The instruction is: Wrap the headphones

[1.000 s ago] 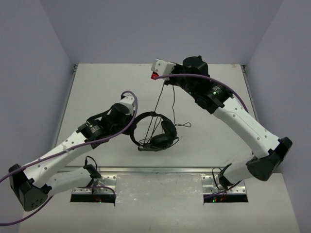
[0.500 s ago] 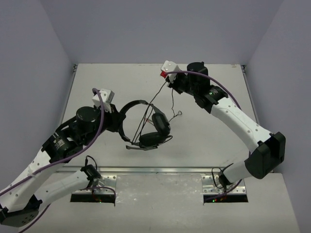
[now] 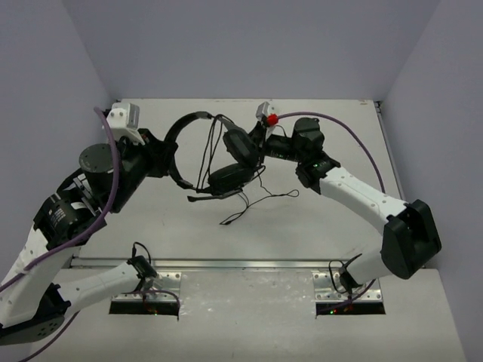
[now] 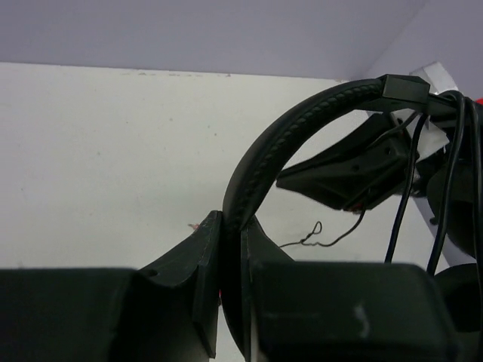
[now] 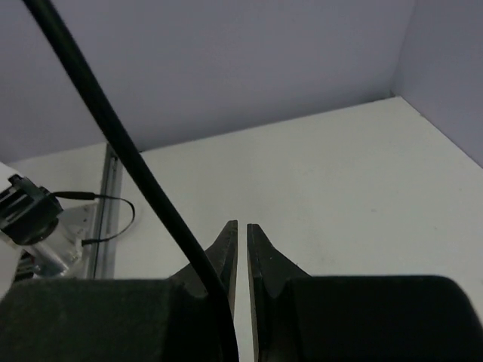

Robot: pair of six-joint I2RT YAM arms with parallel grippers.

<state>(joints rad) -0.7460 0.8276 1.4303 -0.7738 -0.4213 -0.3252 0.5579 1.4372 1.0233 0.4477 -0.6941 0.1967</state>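
Observation:
The black headphones (image 3: 237,143) hang in the air over the table's back middle. My left gripper (image 3: 167,157) is shut on the headband's left end, which shows pinched between the jaws in the left wrist view (image 4: 302,113). The two earcups hang right of it and the boom mic (image 3: 200,198) points left below. My right gripper (image 3: 259,145) is right beside the upper earcup. Its jaws stand nearly together (image 5: 242,226), with the thin black cable (image 5: 113,124) running down in front of the left one. The rest of the cable (image 3: 264,197) lies slack on the table.
The white table (image 3: 339,219) is walled in purple at the back and sides. Two metal mounting plates (image 3: 151,286) sit at the near edge. Thick purple robot cables (image 3: 355,139) trail along both arms. A metal rail (image 5: 106,211) runs along the table's edge.
My left arm has lifted the headphones up and towards the back left. My right gripper has come down beside the earcups, and the cable that was taut now hangs slack onto the table.

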